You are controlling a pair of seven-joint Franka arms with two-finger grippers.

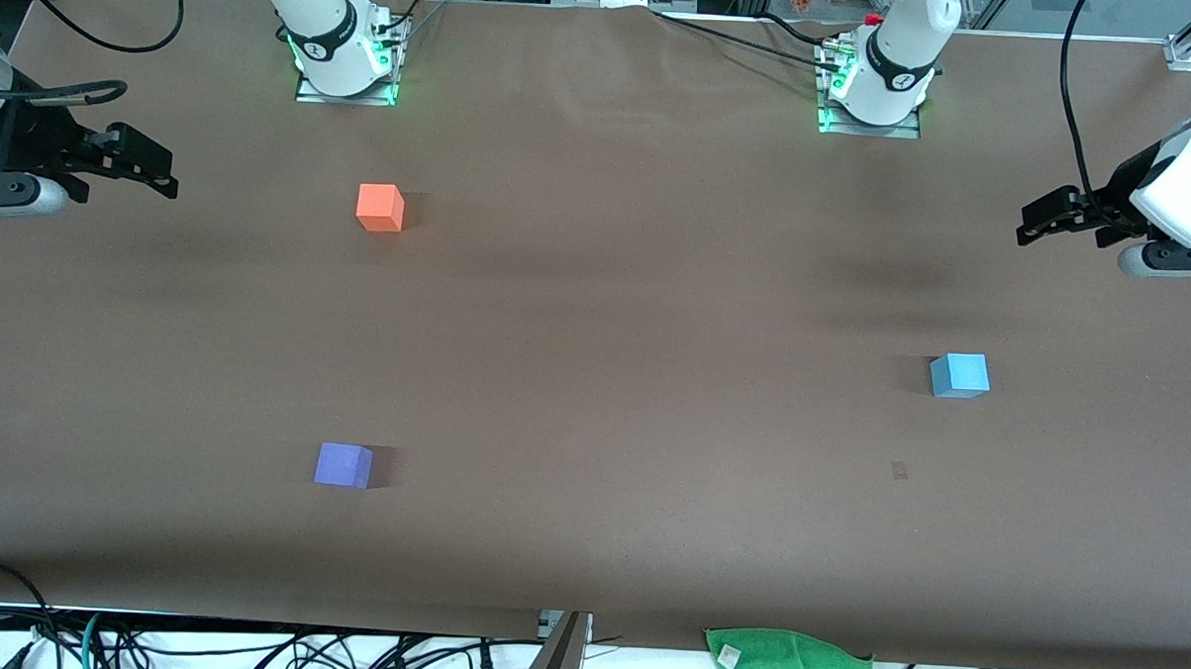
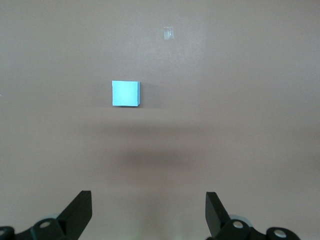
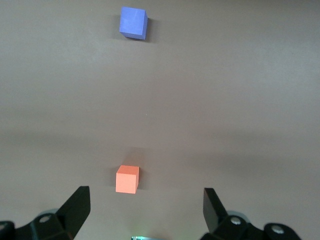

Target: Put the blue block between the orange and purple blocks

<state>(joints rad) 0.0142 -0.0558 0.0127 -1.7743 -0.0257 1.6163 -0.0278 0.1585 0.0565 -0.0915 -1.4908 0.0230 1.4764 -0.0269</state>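
The light blue block (image 1: pixel 959 375) lies on the brown table toward the left arm's end; it also shows in the left wrist view (image 2: pixel 125 93). The orange block (image 1: pixel 380 208) lies toward the right arm's end, close to that arm's base, and the purple block (image 1: pixel 343 464) lies nearer to the front camera than it. Both show in the right wrist view, orange (image 3: pixel 127 179) and purple (image 3: pixel 133 22). My left gripper (image 1: pixel 1040 219) hangs open and empty at the table's left-arm end (image 2: pixel 148 205). My right gripper (image 1: pixel 151 165) hangs open and empty at the other end (image 3: pixel 146 202).
A green cloth (image 1: pixel 787 663) lies at the table's edge nearest the front camera. Cables run along that edge and by the arm bases. A small pale mark (image 1: pixel 899 470) sits on the table near the blue block.
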